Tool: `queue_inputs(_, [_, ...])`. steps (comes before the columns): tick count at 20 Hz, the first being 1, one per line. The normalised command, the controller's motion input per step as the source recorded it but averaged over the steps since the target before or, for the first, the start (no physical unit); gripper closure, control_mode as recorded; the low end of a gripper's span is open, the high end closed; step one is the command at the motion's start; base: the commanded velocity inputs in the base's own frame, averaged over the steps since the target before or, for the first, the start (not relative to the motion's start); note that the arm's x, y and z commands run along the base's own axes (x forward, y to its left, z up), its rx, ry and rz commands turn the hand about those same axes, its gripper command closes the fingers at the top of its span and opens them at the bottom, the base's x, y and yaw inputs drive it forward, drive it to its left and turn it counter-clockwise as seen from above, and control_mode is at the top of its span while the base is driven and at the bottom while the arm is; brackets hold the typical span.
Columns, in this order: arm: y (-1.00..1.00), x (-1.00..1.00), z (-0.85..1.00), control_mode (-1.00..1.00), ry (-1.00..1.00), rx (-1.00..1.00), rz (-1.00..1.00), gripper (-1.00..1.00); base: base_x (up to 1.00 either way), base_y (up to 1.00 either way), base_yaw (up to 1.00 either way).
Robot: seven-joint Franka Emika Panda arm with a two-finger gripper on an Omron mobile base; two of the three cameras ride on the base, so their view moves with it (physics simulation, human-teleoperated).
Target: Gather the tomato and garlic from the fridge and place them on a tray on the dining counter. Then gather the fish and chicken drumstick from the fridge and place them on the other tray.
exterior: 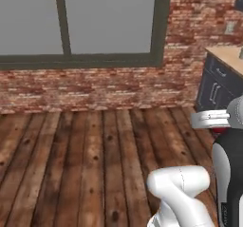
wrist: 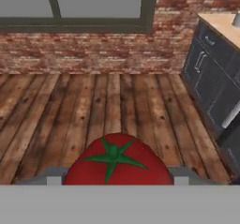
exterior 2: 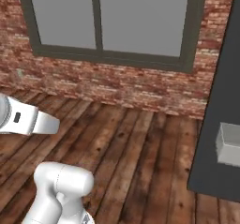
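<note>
Tomato (wrist: pixel 118 162) (red, green star on top) pinched between fingers (wrist: pixel 180 175), up over wooden floor (wrist: pixel 93 106), near brick wall (wrist: pixel 93 49).

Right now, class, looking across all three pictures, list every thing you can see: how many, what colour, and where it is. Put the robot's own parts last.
tomato: one, red with a green stem, held close at the bottom of the hand view.
window: one, grey panes in a dark frame, set in the brick wall.
brick wall: one, red-brown, behind the floor.
wooden floor: one, brown planks, below the wall.
cabinet: one, dark, with a light wooden top, at the right.
dark panel: one, charcoal, right edge of the right base view, carrying a grey box.
robot arm: one, white, low in both base views.
fingers: shut on the tomato.
</note>
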Motion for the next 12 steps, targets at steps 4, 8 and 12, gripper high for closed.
queue_inputs(4, [0.00, 0.00, 0.00, 1.00, 0.00, 0.00, 0.00, 1.00, 0.00, 0.00, 1.00])
queue_inputs(8, [0.00, 0.00, 0.00, 1.00, 0.00, 0.00, 0.00, 1.00, 0.00, 0.00, 1.00])
queue_inputs(12, [0.00, 0.00, 0.00, 1.00, 0.00, 0.00, 0.00, 1.00, 0.01, 0.00, 1.00])
